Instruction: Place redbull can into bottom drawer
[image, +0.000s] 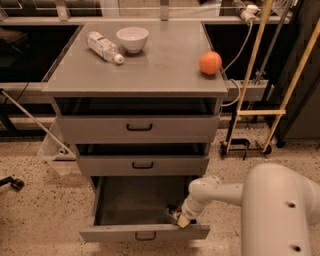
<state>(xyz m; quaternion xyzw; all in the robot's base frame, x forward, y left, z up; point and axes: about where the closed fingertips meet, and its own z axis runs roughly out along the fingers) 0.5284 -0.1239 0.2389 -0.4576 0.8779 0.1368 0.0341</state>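
Note:
The bottom drawer (132, 202) of the grey cabinet is pulled open and shows its dark interior. My gripper (181, 219) is down inside the drawer's front right corner, just behind the drawer front. A small part of the redbull can (172, 212), bluish and shiny, shows right beside the gripper tip, low in the drawer. The rest of the can is hidden by the gripper. I cannot tell whether the can rests on the drawer floor.
The two upper drawers (139, 128) are slightly open. On the cabinet top (160, 70) lie a clear plastic bottle (104, 46), a white bowl (132, 38) and an orange ball (210, 63). A yellow-framed stand (250, 112) is at the right. My arm's white body (280, 210) fills the lower right.

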